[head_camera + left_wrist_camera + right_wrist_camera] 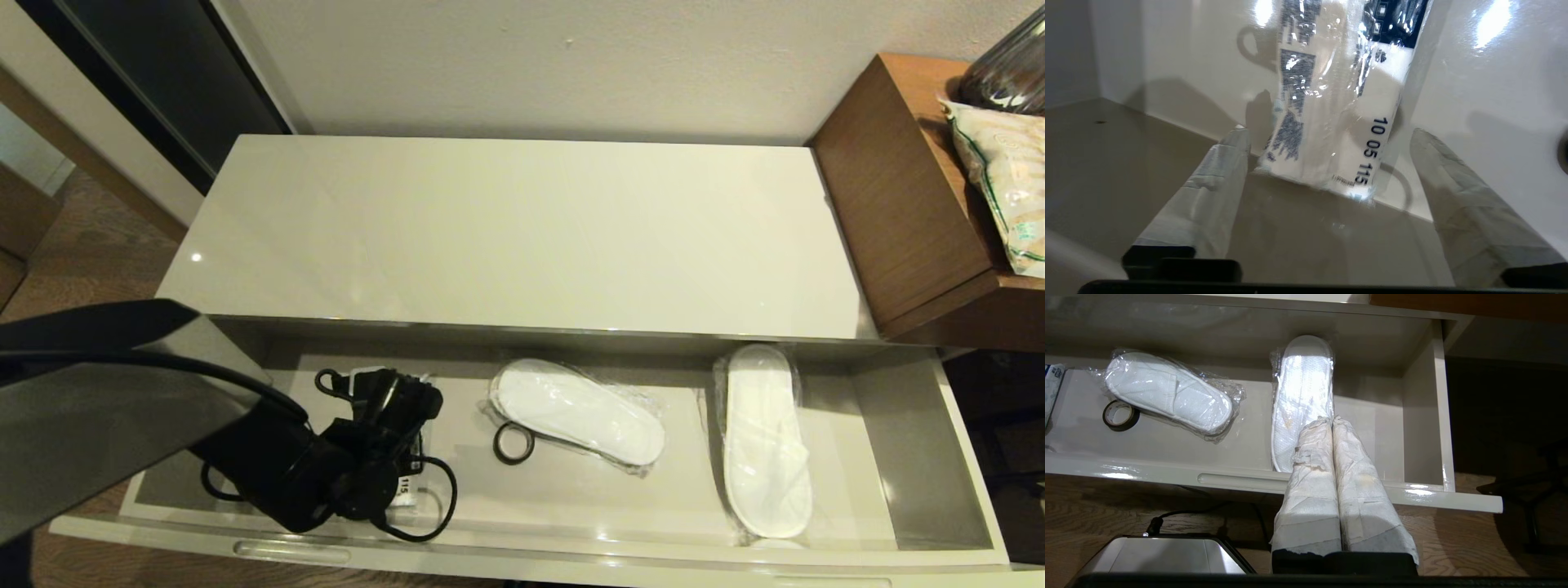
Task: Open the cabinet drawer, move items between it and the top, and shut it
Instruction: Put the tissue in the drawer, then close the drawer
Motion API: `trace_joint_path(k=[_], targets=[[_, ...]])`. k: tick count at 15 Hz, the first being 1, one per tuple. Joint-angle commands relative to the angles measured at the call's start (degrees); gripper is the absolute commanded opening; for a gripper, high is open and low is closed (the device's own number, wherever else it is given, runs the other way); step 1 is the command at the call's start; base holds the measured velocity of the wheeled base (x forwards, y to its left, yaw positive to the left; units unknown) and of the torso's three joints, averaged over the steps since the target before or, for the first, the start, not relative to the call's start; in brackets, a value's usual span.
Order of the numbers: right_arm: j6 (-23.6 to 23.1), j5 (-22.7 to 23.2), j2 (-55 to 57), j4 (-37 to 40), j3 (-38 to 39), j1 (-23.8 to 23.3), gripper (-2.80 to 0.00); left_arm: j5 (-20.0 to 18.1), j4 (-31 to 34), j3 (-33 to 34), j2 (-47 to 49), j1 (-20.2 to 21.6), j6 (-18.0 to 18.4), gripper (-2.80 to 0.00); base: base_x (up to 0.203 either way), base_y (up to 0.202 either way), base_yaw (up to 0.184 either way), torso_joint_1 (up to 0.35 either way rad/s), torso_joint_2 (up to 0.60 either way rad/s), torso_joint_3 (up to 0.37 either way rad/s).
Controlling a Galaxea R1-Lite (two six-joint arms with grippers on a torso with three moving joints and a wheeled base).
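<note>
Your left gripper is down inside the wide, shallow, glossy beige-grey cabinet drawer, at its left end, and the drawer is pulled fully out. Its tape-wrapped fingers stand wide apart. Between them, in the left wrist view, you see the small white plastic-wrapped tissue pack with dark blue patches and the black digits "10 05 115". The pack lies on the drawer floor with its near end up against the drawer's front wall. Neither finger touches it; there is a clear gap on both sides. In the head view the arm covers most of the pack, and only a white corner with "115" shows below the wrist.

Your right gripper hangs above the drawer's front panel near its right end. Its wrapped fingers are pressed together, with nothing between them.

Also in the drawer are two white slippers in clear plastic. One lies slanted near the middle, and the other runs front to back toward the right. A small dark roll of tape lies just beside the middle slipper. The large glossy cream-white cabinet top lies behind the drawer.
</note>
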Motion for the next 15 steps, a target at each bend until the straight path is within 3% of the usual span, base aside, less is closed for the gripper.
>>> trace_joint_path(k=[1,7,8,10,12,14,15], targets=[[0.0,0.0,-0.1,0.0,0.0,0.0,-2.8,0.0,2.5,0.6,-7.9,0.0,-0.1,0.0,0.0,0.0,0.0,0.0,0.0,0.0],[0.0,0.0,-0.1,0.0,0.0,0.0,-2.8,-3.7,28.0,0.8,-35.8,0.0,-1.7,0.0,0.0,0.0,0.0,0.0,0.0,0.0],[0.0,0.0,-0.1,-0.1,0.0,0.0,-2.8,-5.2,32.8,1.4,-39.3,0.0,-2.6,-2.8,0.0,0.0,0.0,0.0,0.0,0.0],[0.0,0.0,-0.1,-0.1,0.0,0.0,-2.8,-9.3,41.1,2.1,-45.4,-0.1,-4.3,-2.8,0.0,0.0,0.0,0.0,0.0,0.0],[0.0,0.0,-0.1,0.0,0.0,0.0,-2.8,-18.8,49.7,2.7,-49.8,-1.2,-5.6,-2.8,0.0,0.0,0.0,0.0,0.0,0.0],[0.0,0.0,-0.1,0.0,0.0,0.0,-2.8,-26.4,52.7,4.7,-50.7,-2.5,-6.4,-2.8,0.0,0.0,0.0,0.0,0.0,0.0],[0.0,0.0,-0.1,0.0,0.0,0.0,-2.8,-27.5,53.0,6.7,-50.8,-4.1,-6.4,-2.8,0.0,0.0,0.0,0.0,0.0,0.0]])
